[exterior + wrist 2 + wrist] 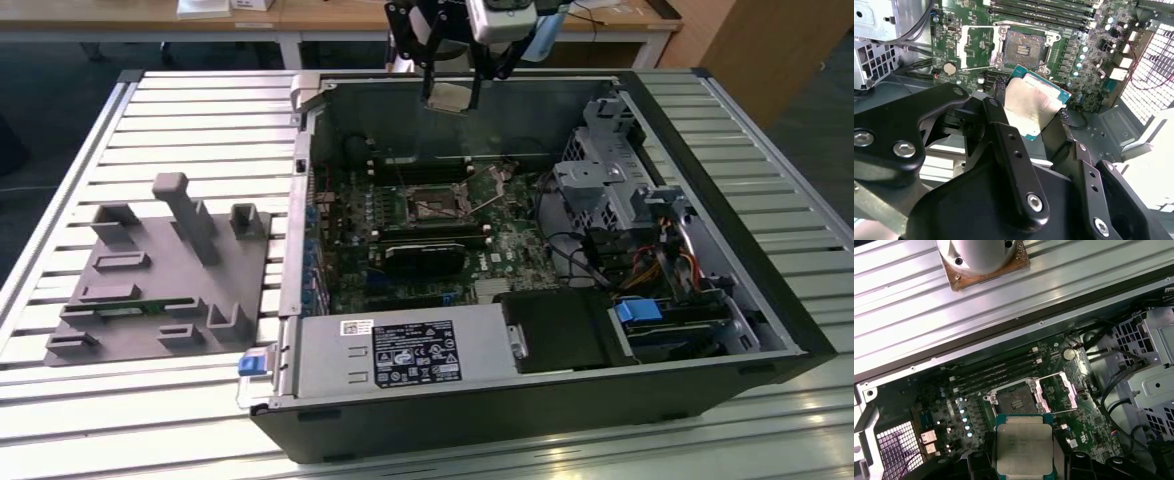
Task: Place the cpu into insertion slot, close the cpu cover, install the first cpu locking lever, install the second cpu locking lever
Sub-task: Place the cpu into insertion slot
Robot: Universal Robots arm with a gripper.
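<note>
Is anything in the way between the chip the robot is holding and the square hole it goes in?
Nothing visible is. The hand holds the cpu up in the air. The insertion slot lies bare, and the cpu cover is swung open beside it.

cpu (1024,447): dull silver-grey metal lid, smooth with faint scuffs, set on a green board edge; it takes a pale sheen where light strikes it.
pincer (1030,114): smooth matt black links with bright bare-metal screw heads.
insertion slot (1015,401): matt black plastic rim; the dark centre has a fine grainy glint.
cpu cover (1056,390): thin bare metal, polished and reflective.
circuit board (944,410): green lacquer with a slight gloss.
counter (747,130): ribbed aluminium slats in satin silver.
computer case (534,420): matt black outer shell; inner walls of bare grey sheet metal.
fixture tray (134,290): matt grey plastic with an even, unshiny surface.
drive cage (1154,385): dull grey perforated sheet metal.
</note>
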